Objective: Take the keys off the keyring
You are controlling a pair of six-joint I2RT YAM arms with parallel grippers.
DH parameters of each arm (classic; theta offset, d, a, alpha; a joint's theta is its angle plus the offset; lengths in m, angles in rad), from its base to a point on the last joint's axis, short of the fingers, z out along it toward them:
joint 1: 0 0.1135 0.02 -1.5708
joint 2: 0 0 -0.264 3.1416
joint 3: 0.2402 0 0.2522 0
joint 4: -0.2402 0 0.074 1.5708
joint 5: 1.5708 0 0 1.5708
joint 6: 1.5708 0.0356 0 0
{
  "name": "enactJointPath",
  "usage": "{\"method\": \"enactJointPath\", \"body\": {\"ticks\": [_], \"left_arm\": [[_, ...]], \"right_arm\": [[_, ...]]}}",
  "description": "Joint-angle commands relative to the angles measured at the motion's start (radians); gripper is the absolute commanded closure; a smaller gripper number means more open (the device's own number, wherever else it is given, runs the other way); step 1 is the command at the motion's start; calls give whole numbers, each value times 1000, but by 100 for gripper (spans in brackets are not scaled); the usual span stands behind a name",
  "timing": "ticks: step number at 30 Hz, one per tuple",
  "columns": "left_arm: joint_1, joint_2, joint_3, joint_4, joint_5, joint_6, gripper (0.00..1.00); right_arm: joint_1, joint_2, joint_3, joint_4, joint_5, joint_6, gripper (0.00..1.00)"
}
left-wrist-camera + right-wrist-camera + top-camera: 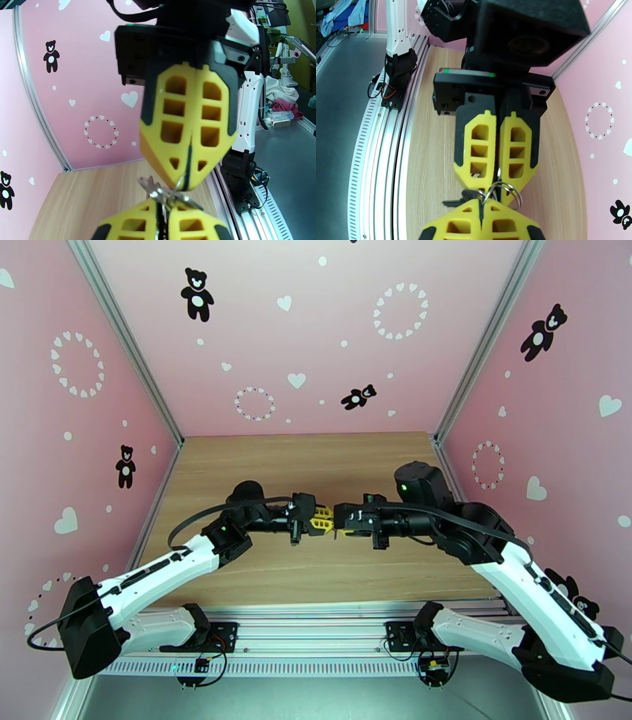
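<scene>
The left claw (325, 522) is clenched, tip to tip with the right claw (341, 529) in mid-air over the middle of the table (316, 461). The keyring (505, 188) spans the two, its wire pinched in both slits and its long axis running left to right. The keys (468, 195) cluster there, and one dark shaft points toward the near rail (316, 611). The right claw is clenched too. Bare table lies all round, with the walls (316, 335) well apart.

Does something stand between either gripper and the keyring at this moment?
Nothing visible does. The left gripper and the right gripper meet tip to tip above the table, both shut directly on the keyring.
</scene>
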Motion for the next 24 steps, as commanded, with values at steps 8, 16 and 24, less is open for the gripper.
{"method": "enactJointPath", "body": {"ticks": [8, 16, 24], "left_arm": [[50, -32, 102, -48, 51, -48, 93], [39, -44, 148, -65, 87, -117, 93], [-13, -36, 176, -180, 56, -50, 92]], "right_arm": [[130, 47, -15, -136, 243, -28, 100], [211, 116, -38, -80, 398, -25, 100], [193, 62, -73, 151, 403, 79, 100]]}}
